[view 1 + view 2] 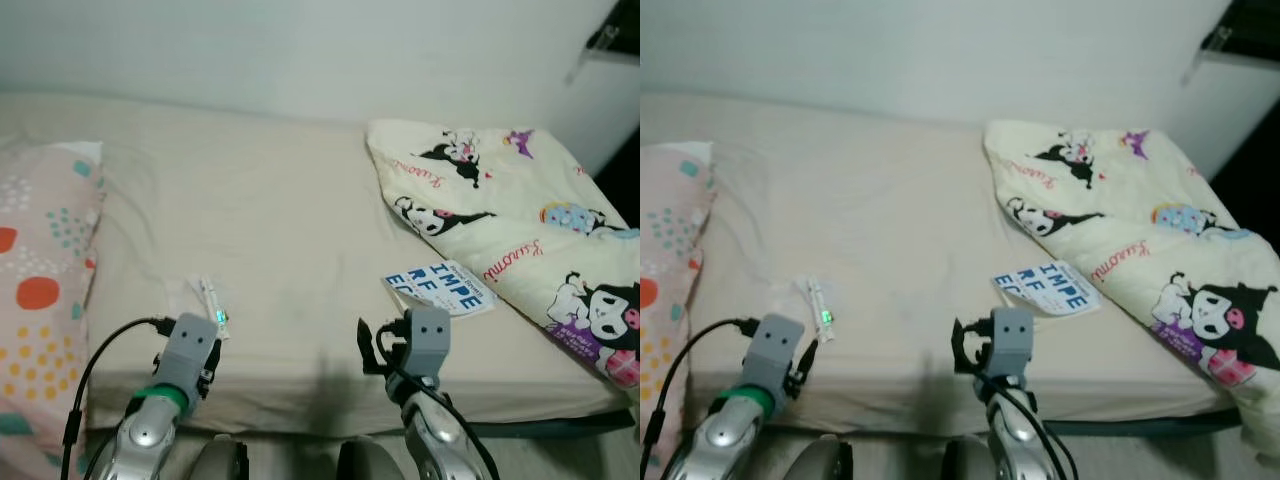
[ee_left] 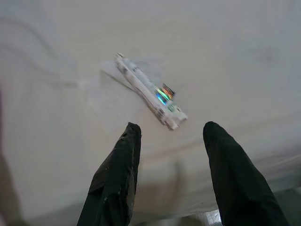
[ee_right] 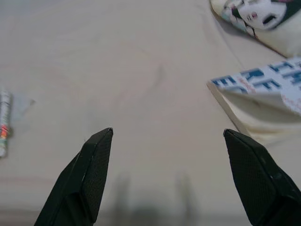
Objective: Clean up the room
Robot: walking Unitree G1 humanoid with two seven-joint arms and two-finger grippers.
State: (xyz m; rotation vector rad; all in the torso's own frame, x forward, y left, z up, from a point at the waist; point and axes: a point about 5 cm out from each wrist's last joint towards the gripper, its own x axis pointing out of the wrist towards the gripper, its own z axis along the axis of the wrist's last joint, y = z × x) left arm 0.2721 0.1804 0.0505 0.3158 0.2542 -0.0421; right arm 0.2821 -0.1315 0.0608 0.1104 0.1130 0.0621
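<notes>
Pillow [image 1: 40, 300] sits far left on the bed [image 1: 280, 230]. My left claw [image 2: 168, 129] hangs spread just short of a small white tube [image 2: 149, 90], possibly wrapped, its print too blurred to read. My right claw [image 3: 168, 134] is spread beside a book [image 1: 438, 288] touching the cartoon quilt [image 1: 510, 220].

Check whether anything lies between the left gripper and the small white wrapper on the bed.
Nothing visible does. The left gripper hangs with its jaws open just short of the wrapper, with only bare bed sheet between them. The book lies off by the right gripper.
</notes>
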